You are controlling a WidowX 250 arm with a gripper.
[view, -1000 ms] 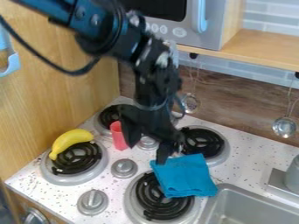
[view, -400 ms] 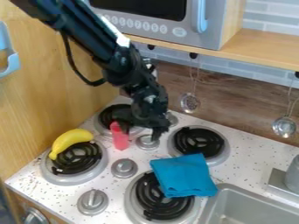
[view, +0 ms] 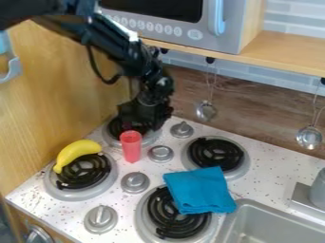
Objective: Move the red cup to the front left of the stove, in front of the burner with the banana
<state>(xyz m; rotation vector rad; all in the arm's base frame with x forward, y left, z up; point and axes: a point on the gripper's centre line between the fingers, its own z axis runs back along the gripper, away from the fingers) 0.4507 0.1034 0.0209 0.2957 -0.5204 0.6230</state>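
Note:
The gripper [view: 141, 124] hangs over the back left burner, just behind the red cup [view: 131, 146]; whether it touches the cup I cannot tell. Upright between the left burners and the knobs, the cup shows its rim on top. A yellow banana [view: 77, 153] lies on the rear part of the front left burner [view: 81, 176]. The folded blue cloth [view: 200, 190] covers part of the front right burner [view: 176, 214] and some of the white stovetop beside it.
Several grey knobs [view: 134, 182] stand on the stovetop. The back right burner [view: 216, 154] is behind the cloth, and a sink [view: 273, 225] is at the lower right. Ladles [view: 309, 137] hang on the back wall, below a shelf and microwave [view: 184, 21]. A wooden wall [view: 57, 95] bounds the left.
From above the cloth's back edge, the gripper has moved left and back to behind the red cup. The cup, banana and cloth have kept their places.

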